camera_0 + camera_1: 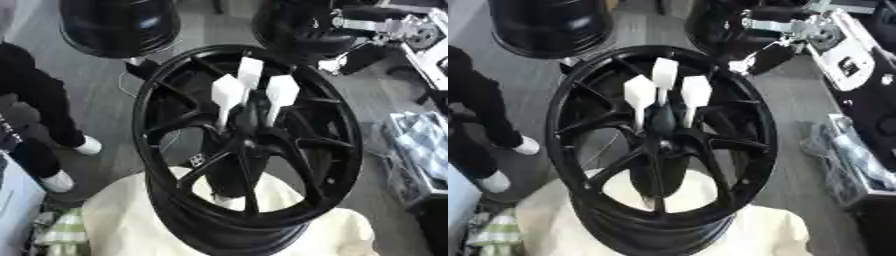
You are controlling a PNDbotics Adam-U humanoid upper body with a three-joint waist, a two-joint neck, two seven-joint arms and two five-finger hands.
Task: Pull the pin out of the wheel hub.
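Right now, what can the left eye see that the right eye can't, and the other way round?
Only the left eye view shows so much of the pale surface at the lower left; the right eye view catches somewhat less. Only the right eye view shows the white panel at the upper right nearly whole. Both show the black wheel hub on a cream cushion, with three white pins at its centre.

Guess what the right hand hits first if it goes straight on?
Probably the wheel hub's black rim, just before the white pins; the right hand points down-left, depth unclear.
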